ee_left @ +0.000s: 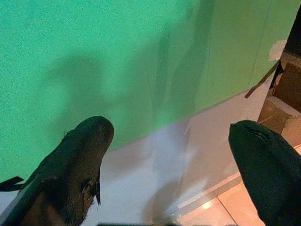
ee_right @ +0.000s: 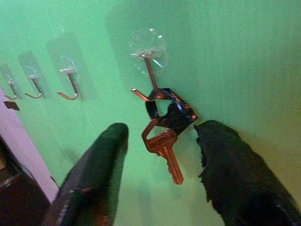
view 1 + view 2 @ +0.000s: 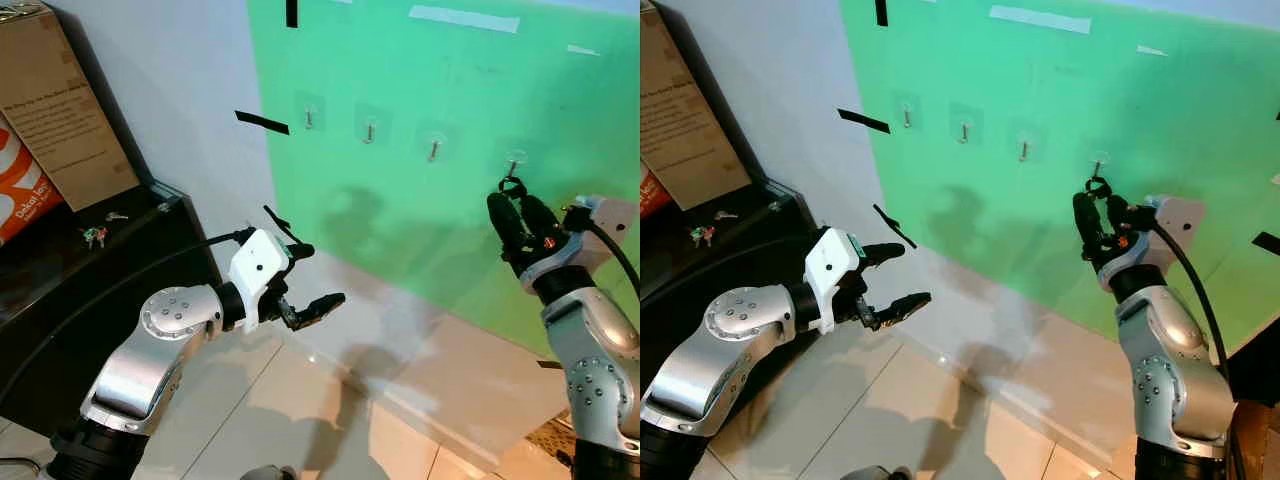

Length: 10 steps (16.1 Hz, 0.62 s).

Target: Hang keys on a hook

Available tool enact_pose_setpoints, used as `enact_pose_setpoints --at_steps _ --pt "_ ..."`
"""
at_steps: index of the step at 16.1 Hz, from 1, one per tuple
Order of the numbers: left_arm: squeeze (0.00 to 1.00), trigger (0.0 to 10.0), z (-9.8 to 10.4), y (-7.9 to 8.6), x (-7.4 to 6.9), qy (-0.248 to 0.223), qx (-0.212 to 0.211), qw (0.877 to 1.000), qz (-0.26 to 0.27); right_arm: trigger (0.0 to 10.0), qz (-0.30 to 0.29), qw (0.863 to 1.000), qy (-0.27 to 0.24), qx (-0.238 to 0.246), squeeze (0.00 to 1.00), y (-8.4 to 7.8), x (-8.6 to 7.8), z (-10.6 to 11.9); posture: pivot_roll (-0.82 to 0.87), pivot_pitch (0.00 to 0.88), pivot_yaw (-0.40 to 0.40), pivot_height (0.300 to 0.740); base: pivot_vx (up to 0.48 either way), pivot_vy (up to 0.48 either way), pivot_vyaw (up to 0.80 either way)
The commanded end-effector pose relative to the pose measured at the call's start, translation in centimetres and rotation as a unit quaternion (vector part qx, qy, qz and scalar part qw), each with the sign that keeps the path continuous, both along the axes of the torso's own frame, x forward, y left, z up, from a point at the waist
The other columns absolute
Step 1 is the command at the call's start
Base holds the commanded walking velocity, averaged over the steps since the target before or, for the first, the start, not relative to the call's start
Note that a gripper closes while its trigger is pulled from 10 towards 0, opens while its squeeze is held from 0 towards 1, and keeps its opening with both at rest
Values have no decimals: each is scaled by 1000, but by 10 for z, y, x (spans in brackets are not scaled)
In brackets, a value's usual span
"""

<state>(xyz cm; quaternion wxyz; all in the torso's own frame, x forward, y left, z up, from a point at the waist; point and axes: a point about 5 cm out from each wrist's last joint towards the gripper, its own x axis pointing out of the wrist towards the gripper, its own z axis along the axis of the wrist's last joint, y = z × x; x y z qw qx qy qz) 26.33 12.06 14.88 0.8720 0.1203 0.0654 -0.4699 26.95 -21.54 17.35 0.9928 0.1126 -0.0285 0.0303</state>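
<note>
A bunch of keys (image 2: 165, 141), one copper key on a black ring, hangs from the rightmost clear adhesive hook (image 2: 148, 70) on the green wall panel (image 3: 450, 200). My right gripper (image 2: 164, 129) is open just below that hook. Its two black fingers (image 2: 101, 169) stand on either side of the hanging key, and the right one is very close to the black ring. From the head, the keys (image 3: 510, 187) dangle just above the right gripper (image 3: 520, 225). My left gripper (image 3: 315, 272) is open with nothing in it, held out low in front of the white wall.
Three more hooks (image 3: 369, 128) sit bare in a row to the left on the green panel. A black cabinet (image 3: 150, 240) at left carries another small bunch of keys (image 3: 95, 235), a cardboard box (image 3: 60, 110) and an orange box (image 3: 20, 195). The floor below is tiled.
</note>
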Motion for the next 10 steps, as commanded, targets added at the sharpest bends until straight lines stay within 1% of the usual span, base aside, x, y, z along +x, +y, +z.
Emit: enact_pose_setpoints --at_steps 1,4,6,7,8,9,10 --pt "0 10000 4 -2 0 -7 2 1000 -5 10000 -23 1000 7 -1 1000 -7 -1 -5 -62 0 83 740 0 0 0" --pt "0 10000 3 -2 -1 -5 0 1000 -4 10000 -24 999 28 9 1000 -5 -3 -16 -62 0 80 740 0 0 0" --pt "0 10000 2 -2 -2 -3 -4 1000 0 10000 -15 997 68 33 1000 2 -7 -35 -62 0 79 740 0 0 0" --pt "0 10000 1 -2 -2 -2 -6 1000 2 10000 -8 996 78 41 1000 4 -8 -40 -62 0 79 740 0 0 0" --pt "0 10000 1 -2 -2 0 -12 1000 8 10000 -13 994 111 7 1000 6 -12 -57 -62 0 78 740 0 0 0" --pt "0 10000 0 -2 -2 1 -15 1000 14 10000 -13 992 125 -13 1000 8 -14 -63 -64 0 80 740 0 0 0" --pt "0 10000 -2 0 -1 0 -18 999 30 10000 -19 988 150 -34 1000 10 -14 -69 -67 0 82 740 0 0 0"
